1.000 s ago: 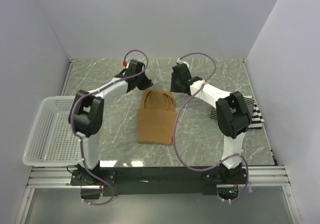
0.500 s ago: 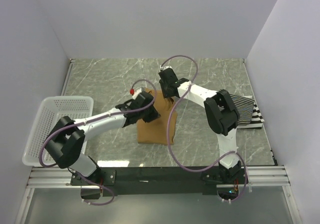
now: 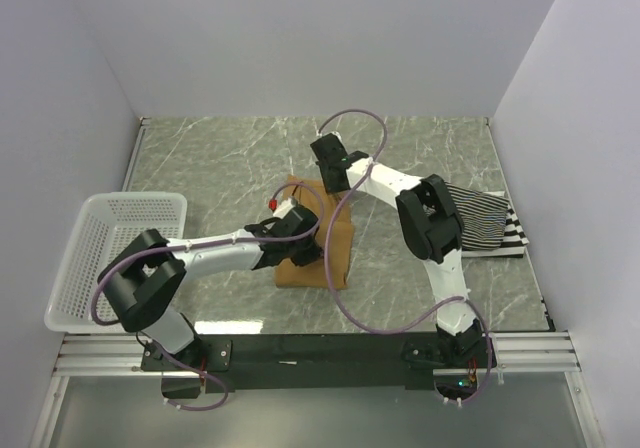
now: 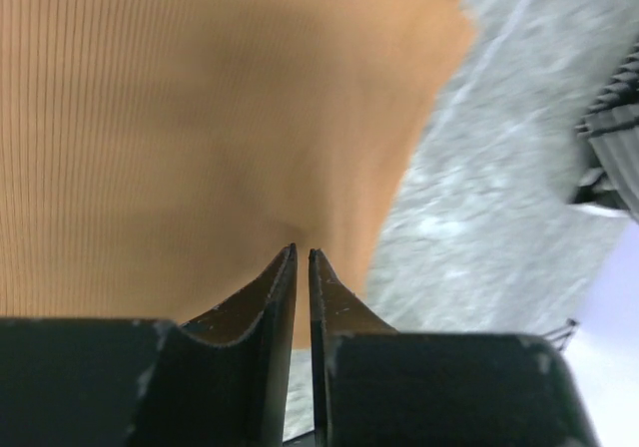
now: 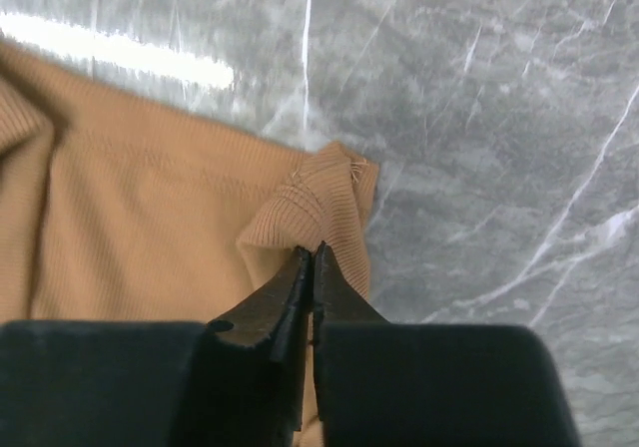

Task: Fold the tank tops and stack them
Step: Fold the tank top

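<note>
left claw (image 4: pixel 302 252) sits low over the near half of the tan tank top (image 3: pixel 300 276). its fingers are clenched to a slit, and ribbed cloth lies flat beneath the tips, so i read it as empty. the top lies mid-table on the grey marble table (image 3: pixel 220 158), between my arms. at its far edge the right claw (image 5: pixel 313 249) is clamped on a turned-up corner of the same top. a white mesh basket (image 3: pixel 100 258) is off left. the striped tank tops (image 3: pixel 485 218) are heaped at right, by the right arm's elbow.
</note>
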You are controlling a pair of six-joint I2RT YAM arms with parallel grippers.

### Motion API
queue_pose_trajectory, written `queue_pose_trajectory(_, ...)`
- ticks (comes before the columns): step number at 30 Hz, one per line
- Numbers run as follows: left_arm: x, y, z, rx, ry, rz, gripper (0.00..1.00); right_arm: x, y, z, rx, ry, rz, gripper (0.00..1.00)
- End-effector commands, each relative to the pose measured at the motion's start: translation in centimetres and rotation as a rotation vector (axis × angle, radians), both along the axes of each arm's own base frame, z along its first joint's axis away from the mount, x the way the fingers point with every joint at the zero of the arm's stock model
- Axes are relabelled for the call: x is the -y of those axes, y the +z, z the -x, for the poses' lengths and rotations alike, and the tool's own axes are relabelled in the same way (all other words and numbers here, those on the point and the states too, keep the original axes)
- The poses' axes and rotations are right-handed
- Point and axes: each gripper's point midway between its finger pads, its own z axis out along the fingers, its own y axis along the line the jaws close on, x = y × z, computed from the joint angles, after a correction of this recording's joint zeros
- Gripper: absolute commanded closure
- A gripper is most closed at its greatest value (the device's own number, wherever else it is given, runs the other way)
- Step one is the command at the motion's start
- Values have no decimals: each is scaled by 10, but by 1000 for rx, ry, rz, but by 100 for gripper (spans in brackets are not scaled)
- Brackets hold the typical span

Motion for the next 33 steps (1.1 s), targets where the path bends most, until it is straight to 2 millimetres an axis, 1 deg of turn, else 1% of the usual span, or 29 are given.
queue_pose_trajectory(1, 4, -15, 9, -19, 13, -12, 84, -1, 8, -9, 17, -95, 6, 99)
queue_pose_trajectory(2, 2, -18, 12, -26, 14, -20, 85, -2, 15, -14, 28, -118, 1, 100)
queue_pose_trajectory(3, 1, -21, 14, -31, 16, -24, 84, 2, 9, -10, 6, -144, 16, 100)
queue_pose_trajectory(4, 2, -24, 17, -37, 14, -26, 85, 2, 16, -16, 24, -166, 19, 100)
queue_pose_trajectory(7, 1, -32, 24, -53, 11, -39, 85, 10, 8, -13, -8, -220, 65, 100)
queue_pose_trajectory(8, 1, -33, 25, -57, 10, -42, 85, 11, 15, -19, 17, -242, 75, 100)
queue_pose_trajectory(9, 1, -35, 26, -60, 11, -42, 85, 14, 8, -16, -2, -256, 95, 100)
queue_pose_trajectory(10, 3, -34, 27, -57, 6, -39, 85, 16, 7, -17, -4, -264, 105, 100)
queue_pose_trajectory(11, 3, -34, 27, -57, 6, -39, 85, 14, 10, -20, 5, -269, 102, 100)
queue_pose_trajectory(12, 4, -34, 28, -57, 3, -39, 85, 18, 2, -19, -9, -279, 126, 100)
queue_pose_trajectory(14, 6, -32, 27, -54, -2, -35, 85, 17, -1, -21, -9, -287, 132, 100)
queue_pose_trajectory(16, 8, -31, 26, -49, -9, -38, 85, 18, -11, -18, -29, -289, 146, 96)
queue_pose_trajectory(17, 9, -29, 25, -45, -12, -34, 85, 17, -11, -20, -22, -294, 131, 90)
queue_pose_trajectory(19, 11, -27, 23, -39, -16, -32, 85, 15, -13, -18, -24, -291, 111, 84)
queue_pose_trajectory(20, 12, -24, 23, -34, -17, -28, 85, 16, -15, -16, -28, -292, 110, 78)
queue_pose_trajectory(21, 12, -23, 22, -32, -20, -28, 85, 13, -7, -18, -10, -298, 84, 75)
queue_pose_trajectory(22, 13, -21, 21, -25, -16, -27, 85, 12, -7, -16, -16, -294, 74, 69)
queue_pose_trajectory(23, 13, -19, 21, -24, -17, -27, 85, 10, 2, -18, 0, -295, 52, 67)
queue_pose_trajectory(25, 13, -14, 19, -14, -17, -23, 85, 7, 12, -19, 19, -294, 24, 63)
queue_pose_trajectory(26, 13, -12, 17, -6, -12, -24, 85, 5, 20, -18, 25, -288, 2, 60)
queue_pose_trajectory(28, 13, -7, 15, 5, -13, -26, 85, 2, 28, -18, 34, -284, -26, 59)
queue_pose_trajectory(29, 13, -4, 13, 15, -9, -28, 85, -1, 36, -18, 42, -279, -48, 58)
queue_pose_trajectory(33, 10, 10, 7, 44, 1, -29, 84, -4, 52, -15, 45, -268, -93, 56)
